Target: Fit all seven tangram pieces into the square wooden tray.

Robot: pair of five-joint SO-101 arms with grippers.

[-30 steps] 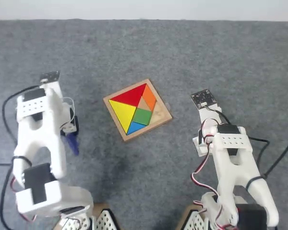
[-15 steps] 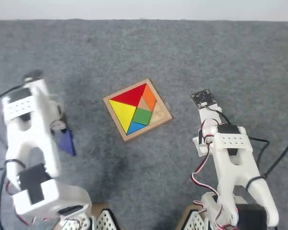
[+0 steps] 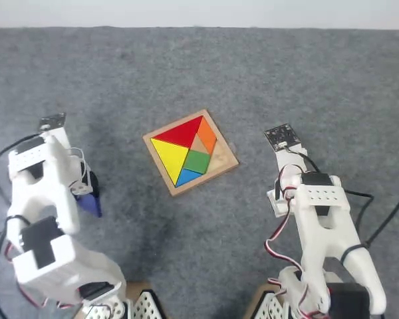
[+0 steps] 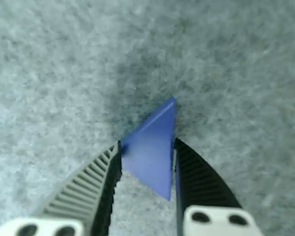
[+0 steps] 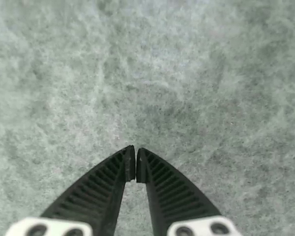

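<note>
Swinging outward and then part-way back since the earlier frames, my left arm [image 3: 43, 179] is now holding the blue triangle [image 3: 90, 201] well apart from the square wooden tray [image 3: 221, 159]. The tray is sitting on the grey tabletop [image 3: 286, 80] with red, yellow, orange, green and blue pieces [image 3: 179, 149] already seated. My left tool [image 4: 147, 145] is clamping the triangle across its edges, while my right tool [image 5: 136, 167] is hanging with its tips together over bare tabletop. I am judging the piece light, stiff and smooth-sided, so it is liable to pivot unless gripped near its middle. From above, the arm is hiding much of the triangle. I cannot tell whether it is touching the tabletop.
</note>
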